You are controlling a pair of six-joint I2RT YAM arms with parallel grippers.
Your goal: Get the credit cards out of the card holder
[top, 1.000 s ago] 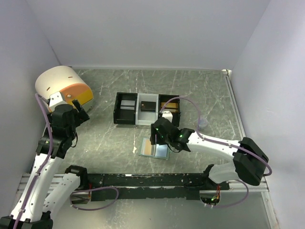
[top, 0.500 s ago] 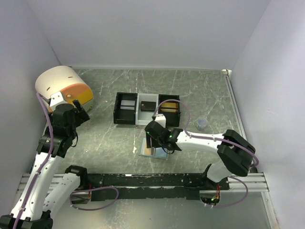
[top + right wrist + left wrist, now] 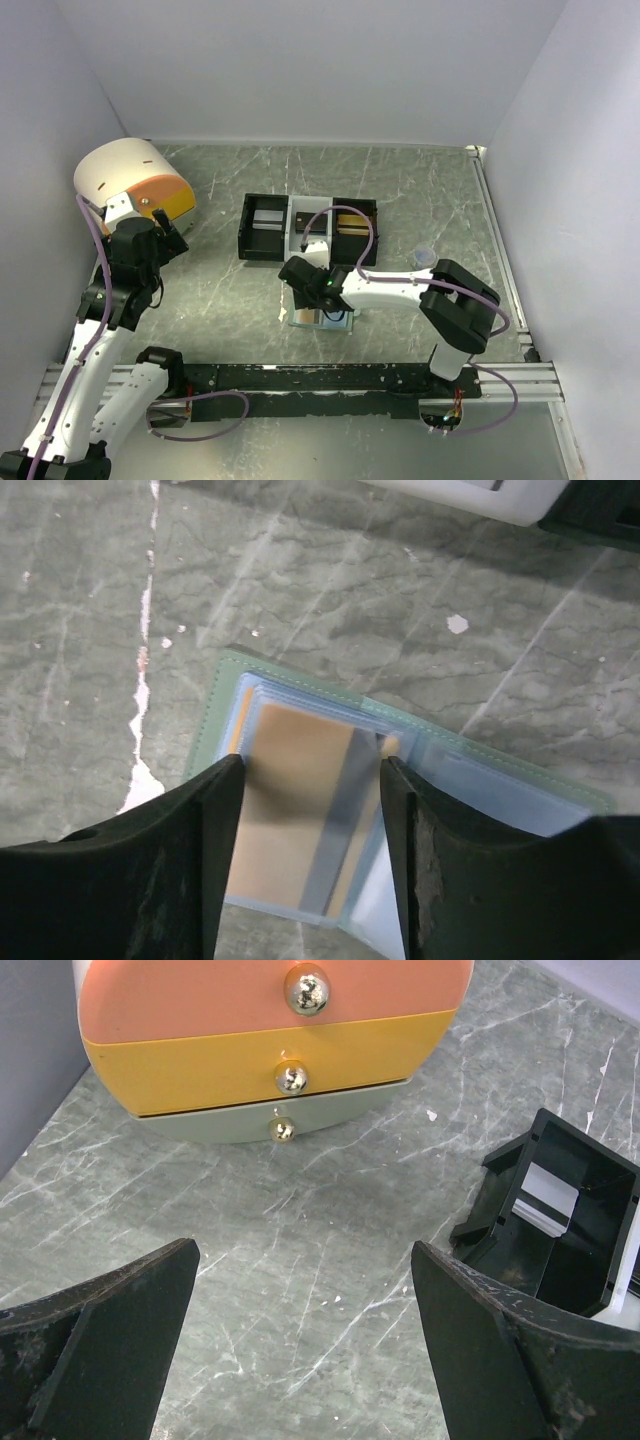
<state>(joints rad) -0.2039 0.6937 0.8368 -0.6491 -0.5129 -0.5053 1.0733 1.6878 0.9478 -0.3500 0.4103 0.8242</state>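
The card holder point(image 3: 335, 323) lies open on the table in front of the tray, sage-green rim and pale blue sleeves point(image 3: 480, 785). A tan credit card point(image 3: 295, 810) with a grey stripe sits in the left panel's clear sleeve; more card edges show behind it. My right gripper point(image 3: 306, 282) hovers over that panel, open, with its fingers on either side of the card point(image 3: 312, 770). I cannot tell if they touch it. My left gripper point(image 3: 170, 233) is open and empty at the far left point(image 3: 305, 1260), over bare table.
A black-and-white three-compartment tray point(image 3: 262, 240) stands behind the holder, also seen in the left wrist view point(image 3: 560, 1220). A round drawer unit point(image 3: 130, 180) sits at the back left. A small clear cup point(image 3: 424, 256) is right of the tray. A white scrap point(image 3: 283, 314) lies left of the holder.
My right gripper has moved left across the open holder, from its right side to over the left panel, and the arm has swung with it. The left arm has not moved.
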